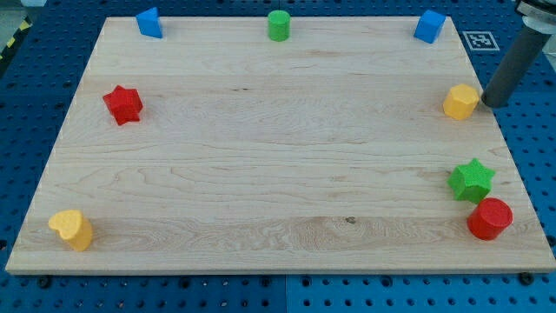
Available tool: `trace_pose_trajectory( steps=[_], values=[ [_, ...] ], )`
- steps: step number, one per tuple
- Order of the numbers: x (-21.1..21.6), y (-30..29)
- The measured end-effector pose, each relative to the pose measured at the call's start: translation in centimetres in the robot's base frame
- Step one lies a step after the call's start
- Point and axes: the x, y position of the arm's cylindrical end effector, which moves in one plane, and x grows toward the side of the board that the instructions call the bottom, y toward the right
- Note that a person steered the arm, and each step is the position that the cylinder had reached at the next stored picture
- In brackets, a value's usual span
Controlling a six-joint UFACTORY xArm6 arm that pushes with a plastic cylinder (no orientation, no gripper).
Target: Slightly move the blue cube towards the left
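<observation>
The blue cube (429,26) sits at the board's top right corner. A second blue block (149,23), of less clear shape, sits at the top left corner. My tip (493,103) is at the board's right edge, just right of the yellow hexagonal block (461,102) and close to it. It is well below and to the right of the blue cube. The dark rod rises from the tip toward the view's upper right.
A green cylinder (278,25) sits at top centre and a red star (123,104) at left. A yellow heart (71,229) is at bottom left. A green star (472,180) and a red cylinder (490,218) are at bottom right. The wooden board (261,174) lies on a blue perforated table (530,148).
</observation>
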Motion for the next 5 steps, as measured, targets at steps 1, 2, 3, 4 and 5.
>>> trace_pose_trajectory(
  steps=[1,2,3,4,5],
  values=[
    [0.0,0.0],
    [0.0,-1.4],
    [0.5,-3.1],
    [0.6,-3.5],
    [0.6,-3.5]
  ],
)
